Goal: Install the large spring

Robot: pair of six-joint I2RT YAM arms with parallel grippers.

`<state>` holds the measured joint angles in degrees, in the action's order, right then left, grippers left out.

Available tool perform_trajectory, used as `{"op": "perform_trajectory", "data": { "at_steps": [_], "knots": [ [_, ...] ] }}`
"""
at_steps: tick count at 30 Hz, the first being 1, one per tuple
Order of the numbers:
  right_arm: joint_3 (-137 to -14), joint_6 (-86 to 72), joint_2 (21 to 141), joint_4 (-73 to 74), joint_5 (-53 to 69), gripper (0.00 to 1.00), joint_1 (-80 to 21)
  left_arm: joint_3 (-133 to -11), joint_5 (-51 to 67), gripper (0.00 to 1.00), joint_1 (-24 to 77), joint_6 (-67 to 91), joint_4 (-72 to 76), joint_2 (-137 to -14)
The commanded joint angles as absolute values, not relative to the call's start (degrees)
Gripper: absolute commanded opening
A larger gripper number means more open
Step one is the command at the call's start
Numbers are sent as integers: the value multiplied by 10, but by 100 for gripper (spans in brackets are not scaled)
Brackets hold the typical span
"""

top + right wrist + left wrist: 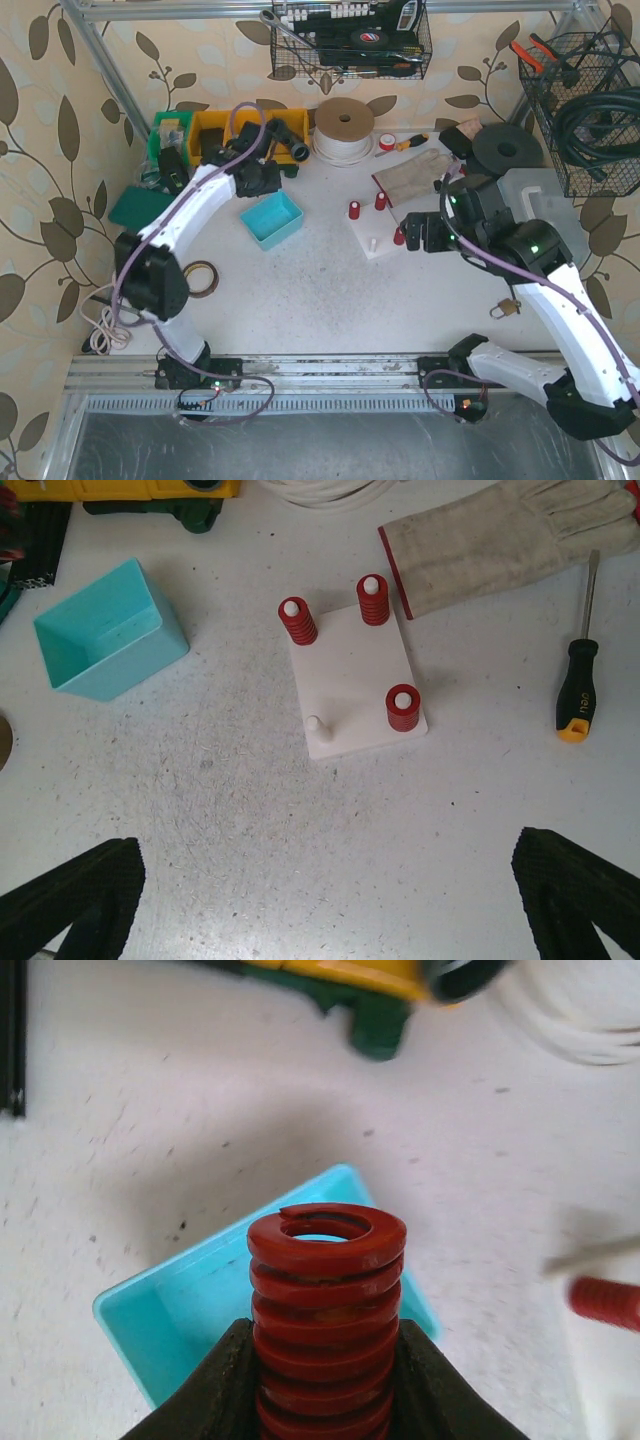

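My left gripper (325,1390) is shut on a large red spring (325,1270) and holds it upright above the teal bin (170,1320). In the top view the left gripper (258,178) hangs just behind the bin (272,219). A white baseplate (355,680) carries red springs on three pegs (297,621), (373,599), (403,707). Its fourth peg (315,724) is bare. My right gripper (325,900) is open and empty above the table, near the plate (378,232).
A work glove (490,540) and a screwdriver (577,690) lie right of the plate. A yellow parts bin (225,130), a tape roll (343,128) and a black disc (507,150) stand at the back. A padlock (504,307) lies front right, a tape ring (200,278) front left.
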<state>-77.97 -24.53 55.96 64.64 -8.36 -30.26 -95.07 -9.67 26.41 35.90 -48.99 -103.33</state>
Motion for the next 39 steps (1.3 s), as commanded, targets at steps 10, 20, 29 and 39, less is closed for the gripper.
{"op": "perform_trajectory", "data": {
  "at_steps": [10,20,29,39],
  "knots": [
    [-870,-277,677,671,53,82,-303,-655,187,0,310,-57,-181,-736],
    [-920,-312,766,590,230,59,-321,-581,293,0,360,-174,-69,-692],
    [-961,-323,837,565,253,62,-341,-614,317,0,404,-242,-70,-729],
    [-963,-298,870,592,242,60,-341,-630,328,0,414,-236,-46,-747]
  ]
}}
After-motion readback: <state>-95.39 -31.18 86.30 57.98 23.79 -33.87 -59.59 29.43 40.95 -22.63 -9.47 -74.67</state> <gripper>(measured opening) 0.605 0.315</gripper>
